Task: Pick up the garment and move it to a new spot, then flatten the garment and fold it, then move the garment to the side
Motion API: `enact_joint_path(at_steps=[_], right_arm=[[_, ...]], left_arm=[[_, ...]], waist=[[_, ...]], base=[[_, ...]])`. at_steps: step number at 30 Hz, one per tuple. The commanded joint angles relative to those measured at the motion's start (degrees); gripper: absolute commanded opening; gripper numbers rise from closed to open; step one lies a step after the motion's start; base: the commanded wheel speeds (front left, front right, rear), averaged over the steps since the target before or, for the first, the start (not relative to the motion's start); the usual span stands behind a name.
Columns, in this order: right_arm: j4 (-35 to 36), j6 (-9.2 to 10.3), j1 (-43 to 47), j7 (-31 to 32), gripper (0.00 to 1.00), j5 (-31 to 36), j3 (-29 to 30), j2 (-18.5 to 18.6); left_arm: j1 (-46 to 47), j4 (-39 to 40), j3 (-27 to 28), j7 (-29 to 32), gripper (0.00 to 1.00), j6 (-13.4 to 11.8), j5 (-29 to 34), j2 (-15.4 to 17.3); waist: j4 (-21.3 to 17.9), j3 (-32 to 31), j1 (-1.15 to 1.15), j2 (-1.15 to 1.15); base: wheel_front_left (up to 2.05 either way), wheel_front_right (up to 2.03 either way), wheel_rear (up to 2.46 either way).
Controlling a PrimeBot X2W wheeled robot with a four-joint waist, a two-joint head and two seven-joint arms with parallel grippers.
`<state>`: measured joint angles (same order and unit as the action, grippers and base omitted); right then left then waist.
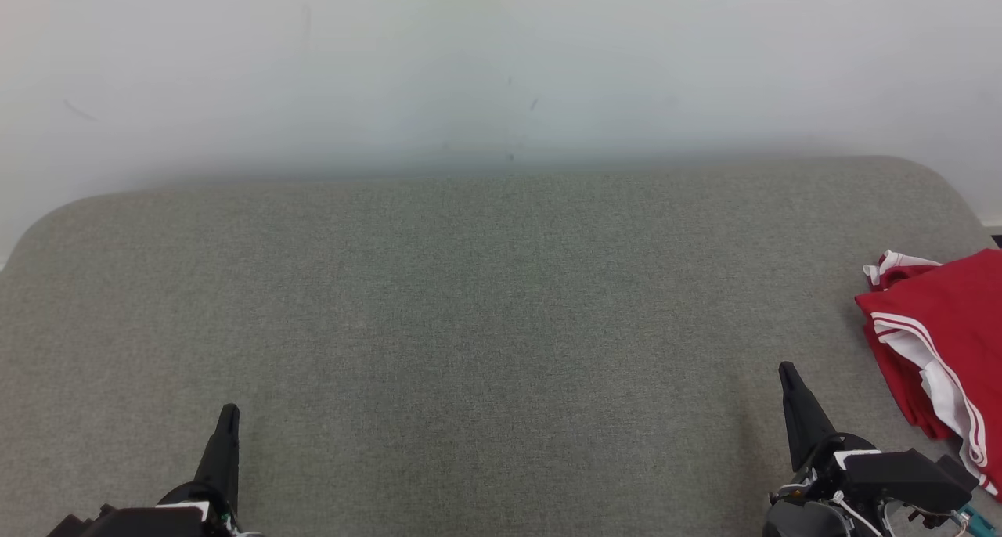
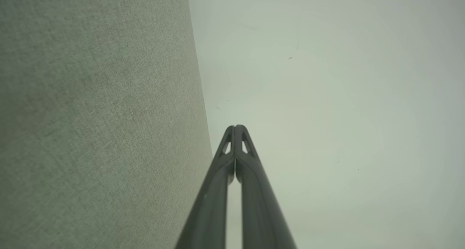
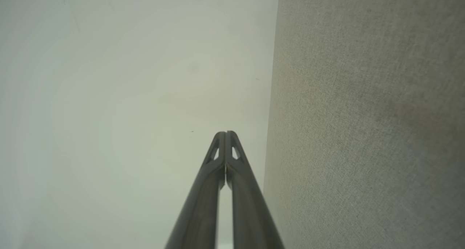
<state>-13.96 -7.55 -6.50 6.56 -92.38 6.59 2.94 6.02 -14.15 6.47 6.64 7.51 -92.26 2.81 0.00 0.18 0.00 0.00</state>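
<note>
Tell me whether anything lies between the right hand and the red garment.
Nothing visible does. The right hand, shut and empty, sits to the left of the red garment in the head view, with bare grey surface between them.

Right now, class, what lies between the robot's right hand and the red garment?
Nothing but a bare strip of the grey fabric surface; the head view shows it between the right hand and the red garment.
</note>
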Motion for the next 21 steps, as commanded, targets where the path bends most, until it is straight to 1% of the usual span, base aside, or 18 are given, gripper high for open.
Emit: enact_joint_path(at_steps=[1, 21], right_arm=[[0.1, 0.12, 0.6, 0.2, 0.00, -0.1, 0.0, -0.1], [0.1, 0.12, 0.6, 0.2, 0.00, -0.1, 0.0, -0.1]], left_arm=[[0.5, 0.2, 0.2, 0.0, 0.00, 0.1, -0.3, 0.1], [0.5, 0.2, 0.2, 0.0, 0.00, 0.1, -0.3, 0.1]], waist=[[0.0, 0.0, 0.00, 0.00], [0.0, 0.0, 0.00, 0.00]], base=[[0.00, 0.00, 0.00], [0.00, 0.00, 0.00]])
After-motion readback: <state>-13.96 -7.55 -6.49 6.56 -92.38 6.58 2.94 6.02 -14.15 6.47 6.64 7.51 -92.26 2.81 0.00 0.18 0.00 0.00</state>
